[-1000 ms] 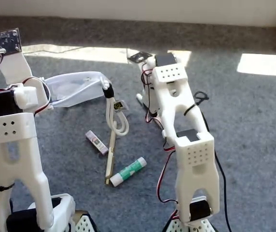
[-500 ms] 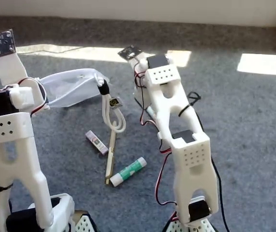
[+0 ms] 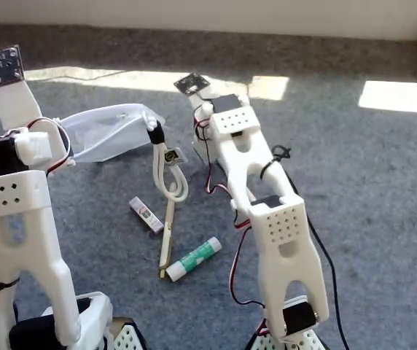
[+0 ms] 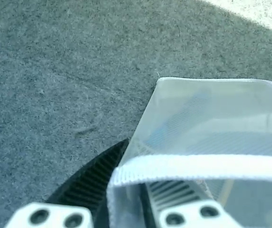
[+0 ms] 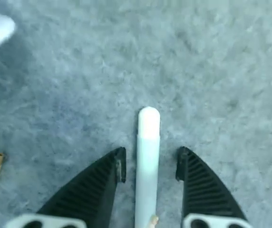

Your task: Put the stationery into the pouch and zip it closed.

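Between the fingers (image 5: 108,183) of the right gripper (image 5: 151,153), which stand apart, a white pen (image 5: 148,142) lies lengthwise on the grey carpet (image 5: 221,71). I can see a strip of carpet on each side of it, so neither finger touches it.

On my other feed the left gripper (image 4: 140,175) has its fingers (image 4: 95,178) clamped on the rim of the pouch (image 4: 212,118). The white woven band of the rim crosses between them, and the mesh bag spreads out beyond over carpet.

From the high view the pouch (image 3: 110,131) reaches from the left arm (image 3: 19,211) toward the middle, at about ten o'clock in the picture. A white strap (image 3: 168,179) hangs in a loop from the pouch's corner at five o'clock. The bottom of the loop meets the far end of a wooden stick (image 3: 168,233), which runs on toward six o'clock. A small tube (image 3: 146,215) lies just beside the stick at its nine o'clock, apart from it. A glue stick (image 3: 194,259) lies at four o'clock of the stick, slanted, with its near end just beside the stick's near end.

The right arm (image 3: 281,226) stretches toward twelve o'clock, just beside the strap. A broad stretch of carpet runs out from that arm at three o'clock. At twelve o'clock the carpet ends at a pale wall (image 3: 194,14), with sun patches (image 3: 398,96) lying along that edge.
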{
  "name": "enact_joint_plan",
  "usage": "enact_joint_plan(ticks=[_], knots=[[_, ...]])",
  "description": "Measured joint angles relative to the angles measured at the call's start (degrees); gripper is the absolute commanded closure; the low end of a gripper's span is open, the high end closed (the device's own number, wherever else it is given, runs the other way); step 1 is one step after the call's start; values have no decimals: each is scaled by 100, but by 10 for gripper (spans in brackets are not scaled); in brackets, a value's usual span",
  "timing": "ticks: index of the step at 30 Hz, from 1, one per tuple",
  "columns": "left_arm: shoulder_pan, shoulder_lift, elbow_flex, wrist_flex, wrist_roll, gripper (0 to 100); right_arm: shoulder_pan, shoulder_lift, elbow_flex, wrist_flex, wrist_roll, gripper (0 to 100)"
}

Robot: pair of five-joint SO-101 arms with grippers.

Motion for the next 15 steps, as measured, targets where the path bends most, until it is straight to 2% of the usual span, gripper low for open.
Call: enact_joint_plan(ticks=[6,11,15], knots=[[0,0,0,-44,0,993,18,299,-440,-26,-18,850],[0,0,0,-44,0,993,44,352,-536,-35,-18,960],[0,0,0,-44,0,993,44,352,-545,-62,-18,983]])
